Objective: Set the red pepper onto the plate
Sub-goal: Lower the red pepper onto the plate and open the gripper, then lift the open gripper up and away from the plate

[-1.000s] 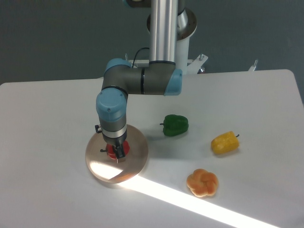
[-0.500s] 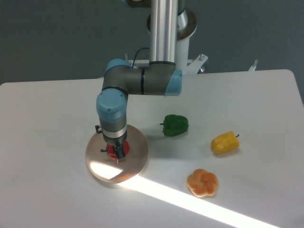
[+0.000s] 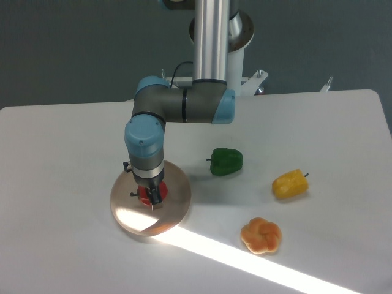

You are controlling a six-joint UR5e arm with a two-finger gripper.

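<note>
Red pepper [image 3: 144, 196] sat on the beige-pink plate [image 3: 174, 205], mostly hidden by the gripper [image 3: 150, 197], whose jaws straddled it; whether they were squeezing it could not be told. Right of the plate on the white table [image 3: 61, 153] lay a green pepper [image 3: 226, 162], a yellow pepper [image 3: 290, 184] and an orange-brown lobed bread roll.

Wall [image 3: 73, 49]: we see a plain dark grey-green backdrop behind the table.
Table [image 3: 55, 153]: white, rounded far corners, filling most of our view.
Light: we note a bright sunlit band [image 3: 245, 263] slanting across the table's near part, brightest toward the lower right.
</note>
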